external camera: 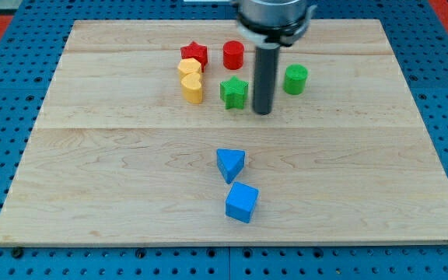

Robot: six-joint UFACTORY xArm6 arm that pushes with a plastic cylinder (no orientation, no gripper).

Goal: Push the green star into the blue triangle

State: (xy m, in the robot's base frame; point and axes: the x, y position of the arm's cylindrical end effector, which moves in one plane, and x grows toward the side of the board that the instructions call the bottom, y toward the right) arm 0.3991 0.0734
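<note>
open surface (115,171) between green star (234,92) and blue triangle (230,164), no block across that lane. crowded near the view's top: my tip (263,111) just right of the star, green cylinder (295,79) beyond, red cylinder (233,55) above, yellow blocks (191,80) and red star (194,54) to its left. blue cube (242,202) just below the triangle, toward the view's bottom.

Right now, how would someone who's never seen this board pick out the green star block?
Start at the wooden board and find the cluster near the view's top. The green star block sits just left of my tip. Unlike the green cylinder to the right, it has points.
</note>
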